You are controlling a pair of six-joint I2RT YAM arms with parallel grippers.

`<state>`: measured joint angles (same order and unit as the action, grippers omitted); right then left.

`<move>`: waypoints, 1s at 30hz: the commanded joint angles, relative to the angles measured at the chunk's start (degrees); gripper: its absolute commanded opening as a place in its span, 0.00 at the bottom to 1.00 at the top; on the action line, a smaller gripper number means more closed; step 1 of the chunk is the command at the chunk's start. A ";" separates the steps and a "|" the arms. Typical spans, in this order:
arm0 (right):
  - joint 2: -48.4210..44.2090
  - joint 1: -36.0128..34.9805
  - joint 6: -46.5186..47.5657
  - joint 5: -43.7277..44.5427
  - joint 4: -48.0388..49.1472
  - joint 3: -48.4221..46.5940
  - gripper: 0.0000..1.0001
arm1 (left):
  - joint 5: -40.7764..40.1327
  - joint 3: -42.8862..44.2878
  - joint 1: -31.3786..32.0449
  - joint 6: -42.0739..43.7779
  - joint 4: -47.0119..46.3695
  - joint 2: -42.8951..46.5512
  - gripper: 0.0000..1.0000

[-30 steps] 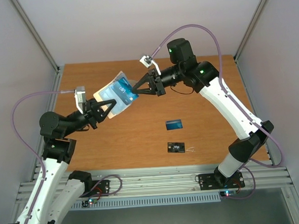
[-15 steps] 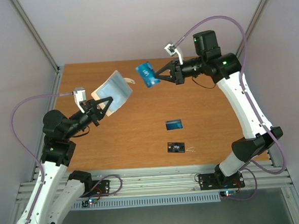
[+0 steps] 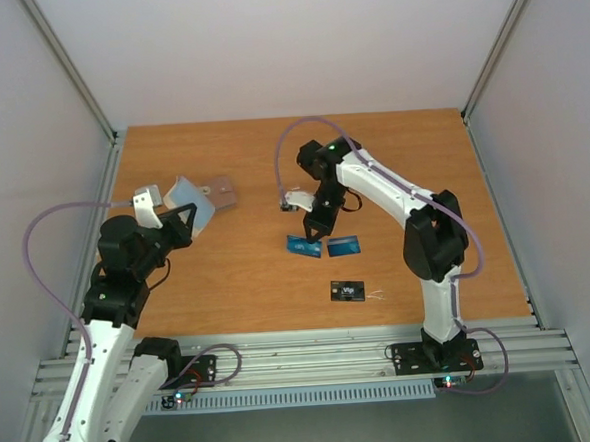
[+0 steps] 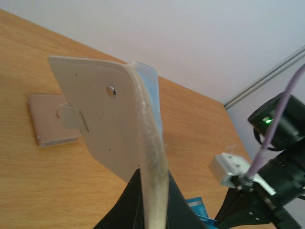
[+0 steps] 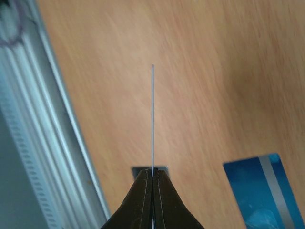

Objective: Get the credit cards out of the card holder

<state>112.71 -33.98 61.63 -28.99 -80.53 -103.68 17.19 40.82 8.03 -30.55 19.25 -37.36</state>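
Observation:
My left gripper (image 3: 183, 220) is shut on the lower edge of the pale card holder (image 3: 185, 196), which it holds upright above the table's left side. The left wrist view shows the holder (image 4: 102, 102) at a slant, beige outside facing me, its rim clamped between my fingers (image 4: 119, 205). My right gripper (image 3: 314, 232) points down at the table's middle, shut on a teal card (image 3: 301, 246) seen edge-on (image 5: 152, 119) in its wrist view. A bright blue card (image 3: 344, 245) (image 5: 264, 191) lies flat just right of it. A black card (image 3: 347, 291) lies nearer the front.
A mauve-brown pouch (image 3: 220, 193) (image 4: 47, 119) lies on the table just behind the held holder. The metal rail (image 5: 33, 124) along the table's near edge shows at the left of the right wrist view. Side frame posts stand at both back corners.
The right gripper pulled the teal card out of the holder, swung up and right, then came down beside the blue card. The left gripper drew the holder back left.

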 commanded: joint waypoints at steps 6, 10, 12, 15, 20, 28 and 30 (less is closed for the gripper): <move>-1.56 4.41 19.69 13.80 -7.31 9.93 0.01 | -0.36 -0.45 -0.87 0.86 -1.20 1.70 0.00; -2.20 7.52 23.24 14.05 -3.52 14.26 0.01 | 0.23 -0.95 -0.83 0.77 -2.11 1.35 0.00; -1.34 8.31 24.16 16.03 0.37 16.21 0.02 | 0.58 -1.40 -0.85 0.18 -2.76 1.21 0.00; 0.01 9.10 26.14 17.22 6.23 18.19 0.01 | 0.77 -1.17 -0.91 -0.03 -3.15 1.04 0.00; 2.16 9.36 29.14 18.35 11.65 17.47 0.01 | 1.13 -0.56 -0.91 0.33 -3.12 0.69 0.00; 6.17 10.87 29.20 18.71 11.39 13.87 0.01 | 1.44 -0.19 -0.91 0.40 -3.03 0.16 0.00; 6.49 11.31 29.19 19.02 11.91 13.49 0.01 | 1.57 0.04 -0.89 0.55 -3.08 0.11 0.00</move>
<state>117.71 -23.73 89.54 -11.86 -71.81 -88.79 17.80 39.66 7.46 -30.57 19.94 -37.26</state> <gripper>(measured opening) 0.015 0.035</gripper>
